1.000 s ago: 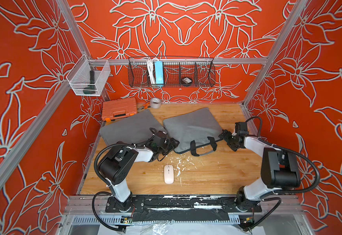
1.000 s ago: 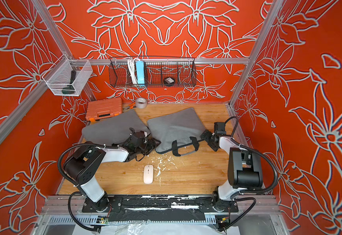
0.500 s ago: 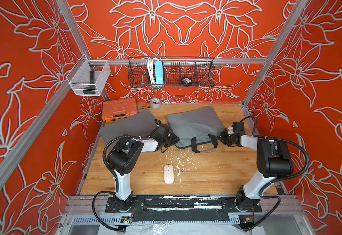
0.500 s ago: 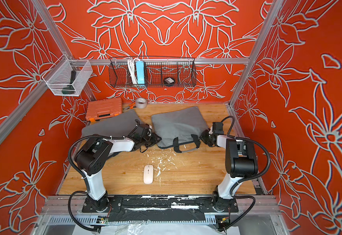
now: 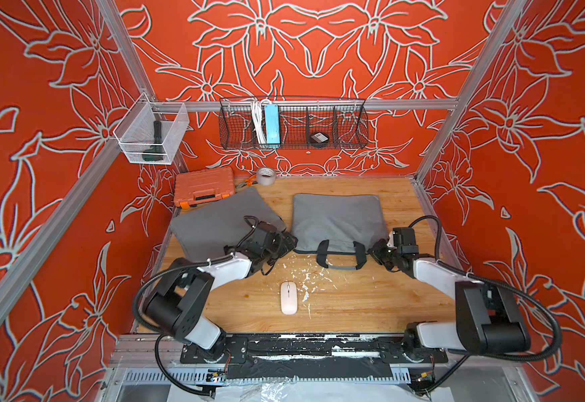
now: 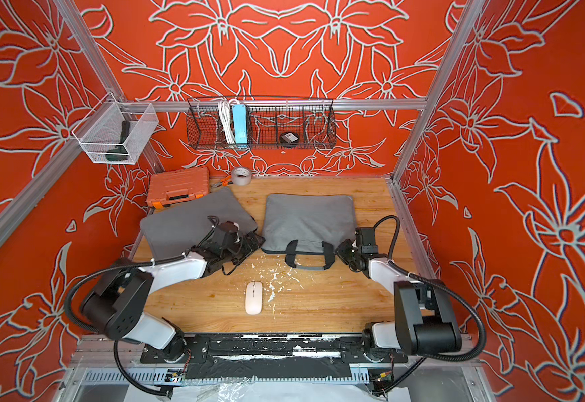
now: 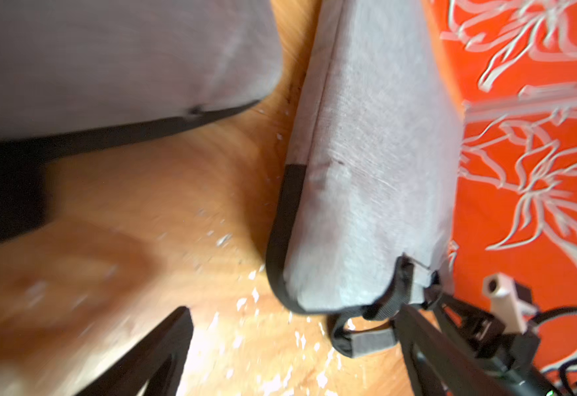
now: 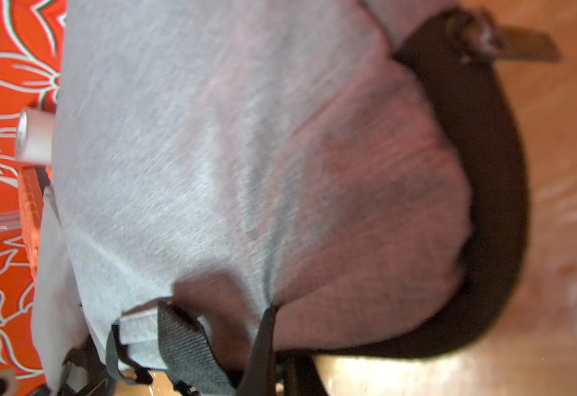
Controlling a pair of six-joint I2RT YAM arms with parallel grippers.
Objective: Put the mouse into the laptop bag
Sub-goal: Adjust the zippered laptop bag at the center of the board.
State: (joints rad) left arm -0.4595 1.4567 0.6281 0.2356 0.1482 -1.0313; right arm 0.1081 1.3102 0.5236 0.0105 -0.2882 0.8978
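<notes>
The white mouse (image 5: 289, 297) (image 6: 253, 297) lies alone on the wooden table (image 5: 353, 302), near its front, between the two arms. Behind it the grey laptop bag (image 5: 336, 217) (image 6: 308, 217) lies flat and square, with its black handles (image 5: 341, 257) toward the mouse. At the bag's near left corner my left gripper (image 5: 289, 240) (image 7: 293, 343) stands open, with only table between its fingers. At the near right corner my right gripper (image 5: 373, 250) (image 8: 276, 356) is shut on the bag's fabric edge (image 8: 314, 240).
A second grey sleeve (image 5: 214, 222) lies left of the bag, under my left arm. An orange tool case (image 5: 203, 186) and a tape roll (image 5: 266, 175) sit at the back left. A wire basket (image 5: 292, 123) and a clear bin (image 5: 150, 137) hang on the walls. White flecks (image 5: 305, 278) dot the table.
The bag has swung from tilted to square and shifted right. My right gripper closed on its corner. My left gripper has opened beside the left corner. The mouse has not moved.
</notes>
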